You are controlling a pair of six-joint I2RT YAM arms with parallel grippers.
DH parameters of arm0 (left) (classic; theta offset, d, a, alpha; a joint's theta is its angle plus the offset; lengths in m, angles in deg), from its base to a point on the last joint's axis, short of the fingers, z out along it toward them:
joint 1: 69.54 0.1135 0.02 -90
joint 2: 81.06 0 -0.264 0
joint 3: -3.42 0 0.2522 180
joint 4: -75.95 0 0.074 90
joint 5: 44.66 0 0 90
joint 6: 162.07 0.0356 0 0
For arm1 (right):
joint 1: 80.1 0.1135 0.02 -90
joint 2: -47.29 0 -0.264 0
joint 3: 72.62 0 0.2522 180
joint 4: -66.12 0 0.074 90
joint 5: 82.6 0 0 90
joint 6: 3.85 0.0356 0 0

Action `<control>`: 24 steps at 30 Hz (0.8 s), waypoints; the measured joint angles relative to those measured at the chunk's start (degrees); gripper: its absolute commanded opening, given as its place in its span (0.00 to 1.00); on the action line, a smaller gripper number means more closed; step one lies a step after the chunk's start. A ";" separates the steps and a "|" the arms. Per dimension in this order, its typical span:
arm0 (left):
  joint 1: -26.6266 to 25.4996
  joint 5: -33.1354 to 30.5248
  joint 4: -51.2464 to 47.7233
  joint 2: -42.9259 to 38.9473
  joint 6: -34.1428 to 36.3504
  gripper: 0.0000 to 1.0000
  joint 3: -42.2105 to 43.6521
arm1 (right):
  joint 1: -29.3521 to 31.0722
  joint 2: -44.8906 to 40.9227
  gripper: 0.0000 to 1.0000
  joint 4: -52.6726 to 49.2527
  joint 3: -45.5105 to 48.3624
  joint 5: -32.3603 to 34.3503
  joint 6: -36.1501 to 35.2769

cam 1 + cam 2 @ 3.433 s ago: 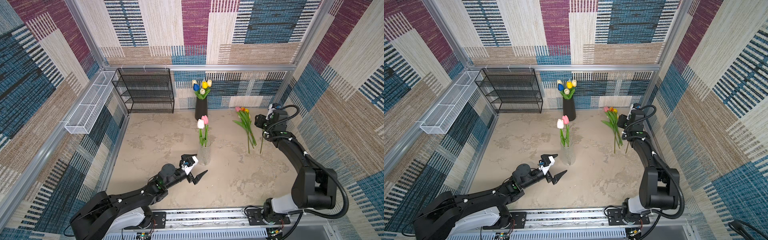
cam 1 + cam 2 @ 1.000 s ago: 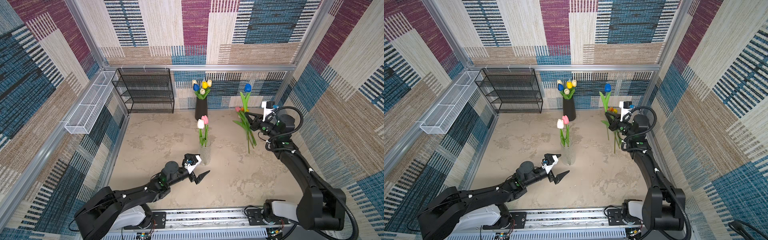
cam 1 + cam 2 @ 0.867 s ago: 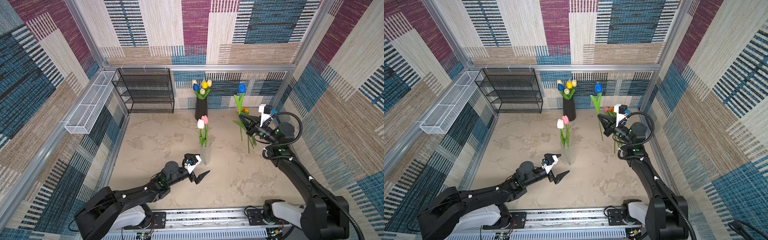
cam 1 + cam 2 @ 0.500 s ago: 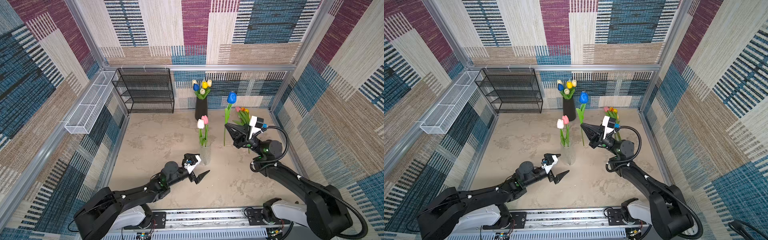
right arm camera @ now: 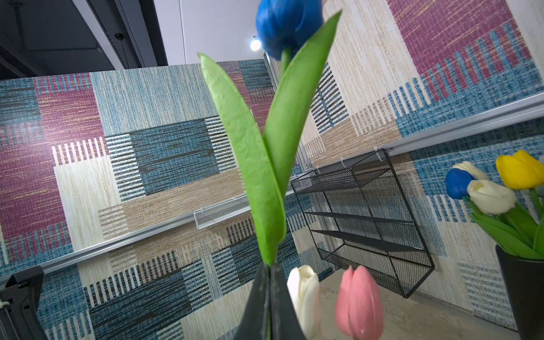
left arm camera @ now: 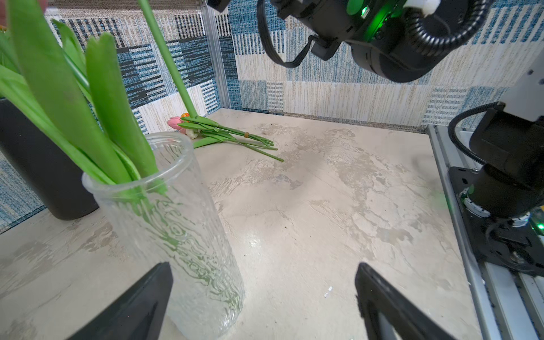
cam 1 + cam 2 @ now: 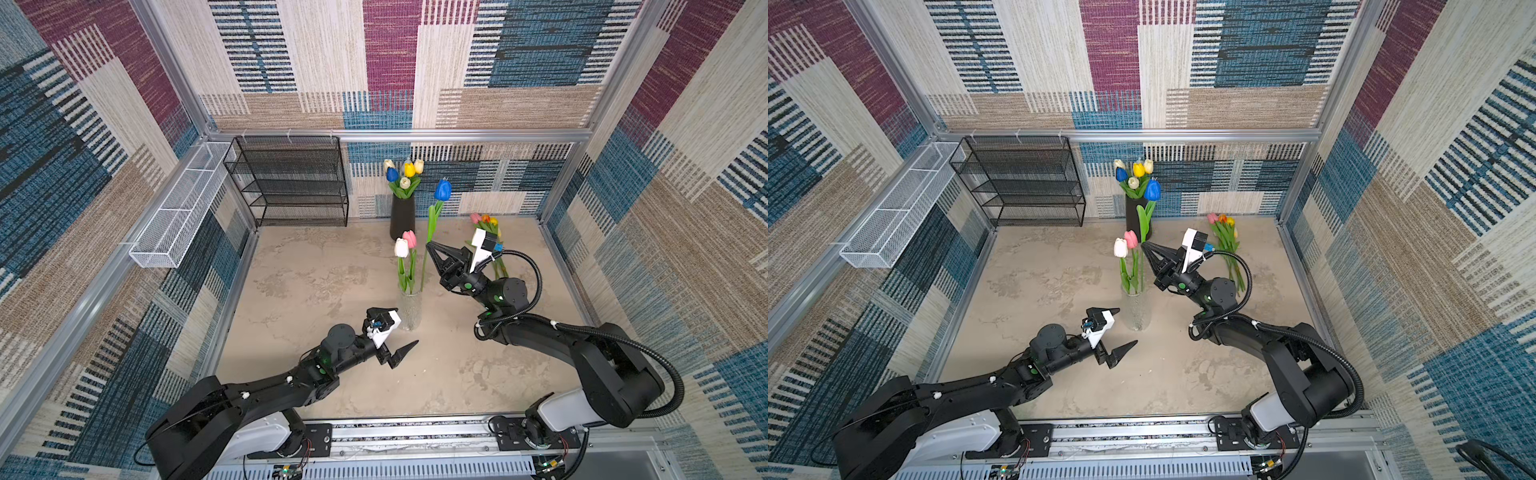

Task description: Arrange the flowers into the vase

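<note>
While vase (image 7: 409, 311) holds two tulips (image 7: 401, 247); right end effector (image 7: 429, 244) pinches blue tulip (image 7: 443, 190); left end effector (image 7: 406, 326) agape

Nearer vase (image 7: 1136, 309) left of lying flowers (image 7: 1225, 243)

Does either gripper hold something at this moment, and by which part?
The right gripper is shut on the blue tulip, pinching its stem just below the leaves. The left gripper is open and holds nothing.
</note>
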 measured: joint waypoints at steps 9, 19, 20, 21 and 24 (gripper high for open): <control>0.00 0.00 -0.02 0.00 0.00 0.99 0.00 | 0.61 3.06 0.00 0.33 -0.72 2.03 -3.52; 0.00 0.00 -0.04 -0.15 0.02 0.99 0.00 | 0.94 4.13 0.00 0.24 0.57 0.87 -5.68; 0.00 0.00 -0.04 -0.17 0.02 0.99 0.00 | 1.07 3.98 0.00 0.22 0.87 0.42 -5.81; 0.00 0.00 -0.07 -0.20 0.02 0.99 0.00 | 1.18 3.76 0.00 0.20 1.11 -0.17 -6.47; 0.00 0.00 -0.07 -0.22 0.02 0.99 0.00 | 1.68 2.73 0.00 0.00 2.25 -1.11 -8.09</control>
